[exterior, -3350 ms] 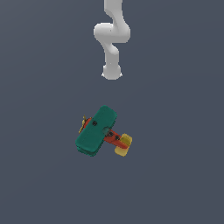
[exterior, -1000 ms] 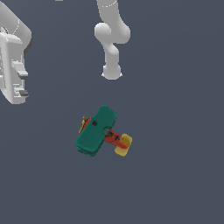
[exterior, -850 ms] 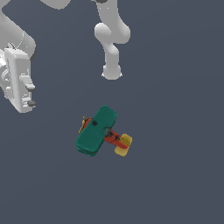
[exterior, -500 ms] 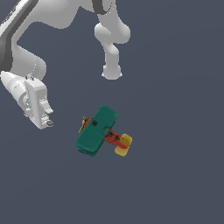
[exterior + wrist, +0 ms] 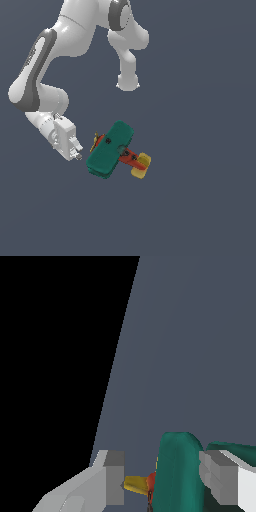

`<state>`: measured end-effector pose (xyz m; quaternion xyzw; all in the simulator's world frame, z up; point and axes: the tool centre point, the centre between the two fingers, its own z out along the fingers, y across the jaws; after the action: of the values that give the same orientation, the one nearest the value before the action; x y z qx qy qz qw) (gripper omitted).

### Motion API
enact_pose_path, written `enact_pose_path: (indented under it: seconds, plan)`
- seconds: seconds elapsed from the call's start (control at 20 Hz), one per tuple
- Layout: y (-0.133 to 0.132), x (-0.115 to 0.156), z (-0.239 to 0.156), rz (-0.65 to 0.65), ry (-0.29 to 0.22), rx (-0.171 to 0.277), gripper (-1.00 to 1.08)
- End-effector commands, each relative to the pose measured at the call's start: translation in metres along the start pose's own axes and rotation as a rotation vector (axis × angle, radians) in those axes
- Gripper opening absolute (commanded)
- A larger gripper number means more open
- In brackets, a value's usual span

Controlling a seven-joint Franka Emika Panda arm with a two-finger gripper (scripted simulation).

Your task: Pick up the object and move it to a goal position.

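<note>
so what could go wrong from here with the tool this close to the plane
The open tool is beside the biplane, at its propeller end. One finger could knock the propeller and spin the toy. In the wrist view only a wing edge and the propeller end sit between the fingers, so closing now may slip off them.

Exterior view: upper links of the arm cut off by the top edge; lower wing and wheels of the toy biplane mostly hidden beneath the upper wing; fingertips of the gripper too small to separate, gap not discernible. Wrist view: biplane cut off by the bottom edge, tail out of sight; both fingers cropped at the bottom edge; gripper body out of frame.
</note>
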<state>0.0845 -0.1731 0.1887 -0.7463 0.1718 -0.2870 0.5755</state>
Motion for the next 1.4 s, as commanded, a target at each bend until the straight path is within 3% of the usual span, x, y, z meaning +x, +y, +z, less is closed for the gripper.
enact_pose_path:
  seconds: [0.0, 0.35, 1.35]
  plan:
    - [0.013, -0.008, 0.008, 0.014, -0.009, -0.005, 0.28]
    - [0.031, -0.02, 0.02, 0.034, -0.023, -0.013, 0.28]
    - [0.033, -0.022, 0.034, 0.038, -0.025, -0.007, 0.28]
